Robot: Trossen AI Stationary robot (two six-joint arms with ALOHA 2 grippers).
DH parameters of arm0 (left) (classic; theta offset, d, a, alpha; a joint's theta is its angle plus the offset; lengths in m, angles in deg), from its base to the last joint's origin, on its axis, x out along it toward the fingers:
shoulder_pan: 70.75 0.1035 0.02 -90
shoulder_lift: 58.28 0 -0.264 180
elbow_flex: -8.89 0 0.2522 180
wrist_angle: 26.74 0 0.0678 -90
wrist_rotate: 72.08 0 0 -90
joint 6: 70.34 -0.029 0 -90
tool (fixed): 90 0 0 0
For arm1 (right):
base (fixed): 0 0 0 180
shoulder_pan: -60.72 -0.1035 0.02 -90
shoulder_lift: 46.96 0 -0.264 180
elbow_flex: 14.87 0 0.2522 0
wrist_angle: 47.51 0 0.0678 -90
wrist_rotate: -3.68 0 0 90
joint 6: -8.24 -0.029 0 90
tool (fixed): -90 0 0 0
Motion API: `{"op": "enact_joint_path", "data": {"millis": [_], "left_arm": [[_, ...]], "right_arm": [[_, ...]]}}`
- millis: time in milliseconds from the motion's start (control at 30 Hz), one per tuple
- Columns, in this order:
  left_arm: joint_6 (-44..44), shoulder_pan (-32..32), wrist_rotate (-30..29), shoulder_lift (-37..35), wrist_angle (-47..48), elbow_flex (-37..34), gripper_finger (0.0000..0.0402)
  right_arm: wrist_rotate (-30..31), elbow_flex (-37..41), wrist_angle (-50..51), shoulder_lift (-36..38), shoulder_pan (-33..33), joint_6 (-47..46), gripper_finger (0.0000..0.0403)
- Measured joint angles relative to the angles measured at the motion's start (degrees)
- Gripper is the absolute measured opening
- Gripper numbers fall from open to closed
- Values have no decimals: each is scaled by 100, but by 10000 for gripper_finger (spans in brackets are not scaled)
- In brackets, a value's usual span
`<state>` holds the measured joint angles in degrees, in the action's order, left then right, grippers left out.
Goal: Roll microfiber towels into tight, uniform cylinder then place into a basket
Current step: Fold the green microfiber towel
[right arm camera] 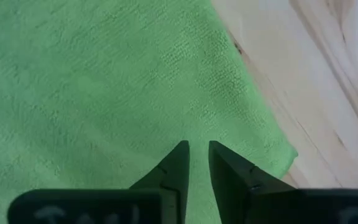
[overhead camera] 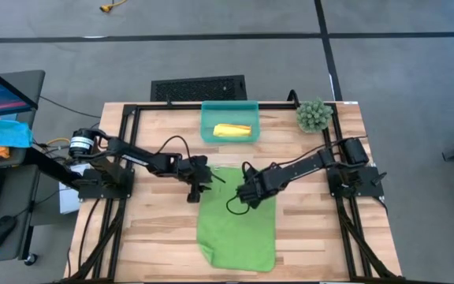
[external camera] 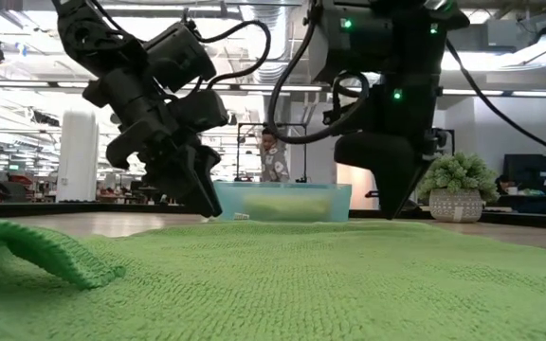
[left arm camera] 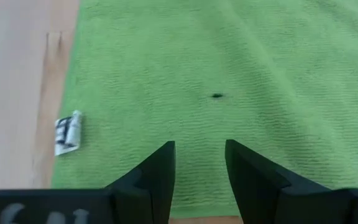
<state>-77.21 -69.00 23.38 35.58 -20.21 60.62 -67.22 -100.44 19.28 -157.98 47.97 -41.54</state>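
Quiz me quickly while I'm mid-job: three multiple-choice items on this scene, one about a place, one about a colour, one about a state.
1. Where is the rolled yellow microfiber towel?
A. On the floor
B. In the translucent teal plastic basket
C. Under the left hand

2. What colour is the flat cloth spread under both hands?
A. Lime green
B. Blue
C. White

3. How does that cloth's near left corner lie?
A. Flat
B. Folded over
C. Tucked in the basket

Answers:
1 B: rolled yellow microfiber towel lies inside the translucent teal plastic basket.
2 A: lime green microfiber towel lies under the left hand and right hand.
3 B: the low view shows it curled over.
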Motion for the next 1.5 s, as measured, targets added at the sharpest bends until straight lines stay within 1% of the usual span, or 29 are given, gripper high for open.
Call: {"op": "enact_joint_path", "data": {"millis": [100, 233, 333, 367, 567, 733, 933, 1033, 1167, 1333, 1467, 1500], "left_arm": [[10, 123, 183, 0, 14, 0, 106], [11, 104, 310, 0, -7, 0, 58], [-46, -2, 314, 0, -34, 0, 15], [-44, -40, 314, 0, -54, 0, 8], [55, -174, 289, -2, -287, 0, 2], [247, -172, -30, -2, -345, 0, 1], [413, -173, -49, -2, -383, 0, 0], [463, -173, -49, -2, -679, 2, 0], [387, -171, -77, -2, -651, 386, 0], [195, -191, -55, -2, -220, 1003, 0], [195, -338, -41, 16, 128, 1044, 0], [222, -386, -102, 145, 115, 1029, 0]], "right_arm": [[-6, 0, 0, 0, 59, -147, 75], [-46, 0, -8, 0, 88, -175, 67], [-261, 0, -61, 0, 84, -178, 64], [-329, 0, -98, 0, 76, -180, 63], [-471, 0, -129, 0, 0, -184, 63], [-466, 0, -129, 0, 3, -184, 63], [-415, 0, -141, 0, 14, -138, 63], [-415, 0, -145, 0, 14, -131, 63], [-404, 0, -146, 0, 14, -127, 63], [-404, 0, -146, 0, 14, -122, 63], [-404, 0, -144, 0, 14, -79, 63], [-404, 0, -143, 0, 14, -79, 63]]}}
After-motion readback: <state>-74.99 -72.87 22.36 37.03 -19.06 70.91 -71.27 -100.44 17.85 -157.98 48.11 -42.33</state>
